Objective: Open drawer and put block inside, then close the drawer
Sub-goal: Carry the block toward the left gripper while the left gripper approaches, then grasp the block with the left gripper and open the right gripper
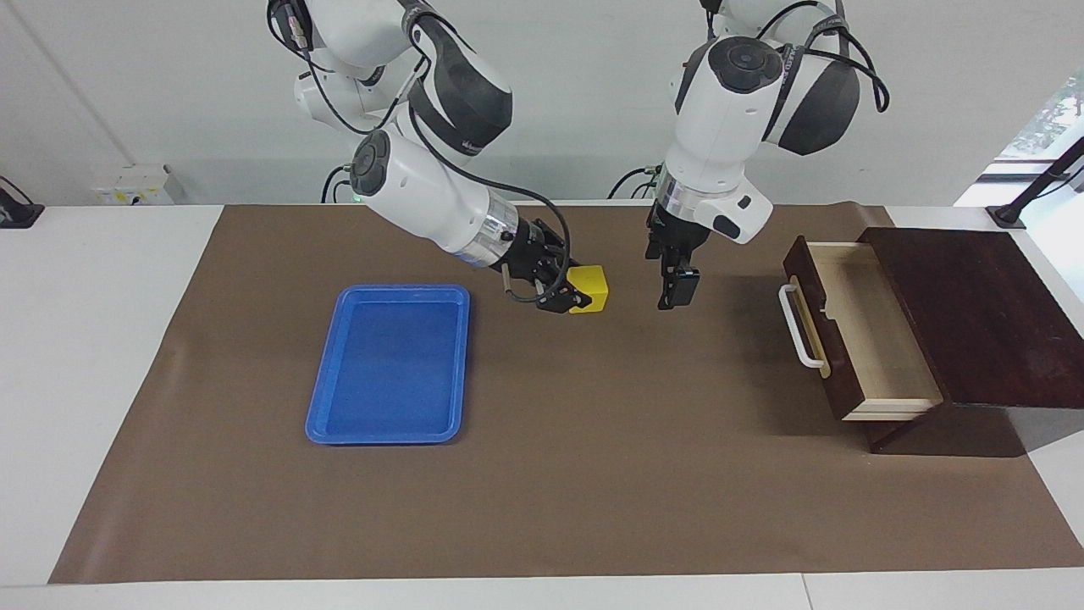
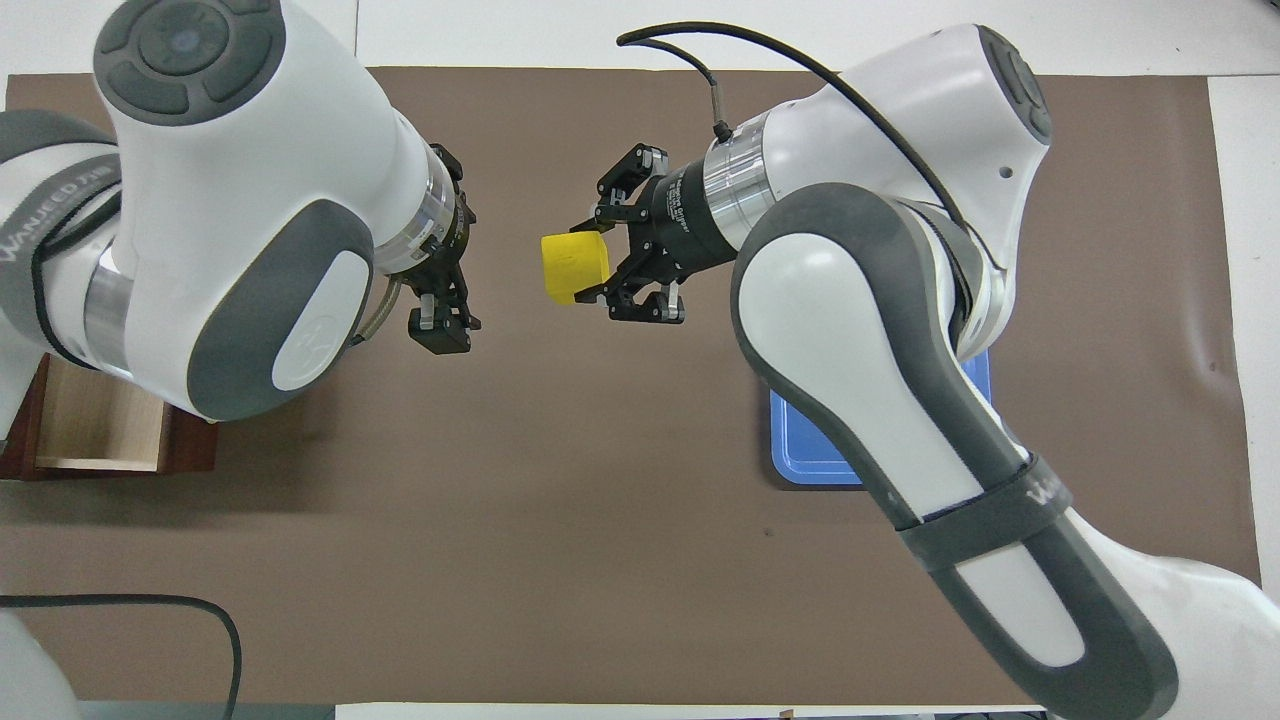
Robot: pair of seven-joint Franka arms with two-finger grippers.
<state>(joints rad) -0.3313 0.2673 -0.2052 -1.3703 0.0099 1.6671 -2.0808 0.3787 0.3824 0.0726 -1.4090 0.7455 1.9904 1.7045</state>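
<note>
My right gripper (image 1: 579, 291) (image 2: 592, 266) is shut on the yellow block (image 1: 591, 286) (image 2: 572, 266) and holds it above the brown mat, between the blue tray and the drawer. A short gap away, on the drawer's side of the block, hangs my left gripper (image 1: 674, 286) (image 2: 462, 270), open, with nothing between its fingers. The dark brown drawer (image 1: 868, 330) stands pulled out at the left arm's end of the table. Its pale wood inside shows and its white bar handle (image 1: 797, 327) faces the middle. From overhead only a corner of the drawer (image 2: 100, 432) shows under the left arm.
A flat blue tray (image 1: 389, 364) (image 2: 812, 452) lies on the mat toward the right arm's end, with nothing in it. The brown mat (image 1: 593, 474) covers most of the white table. A black cable (image 2: 150, 610) lies at the robots' edge.
</note>
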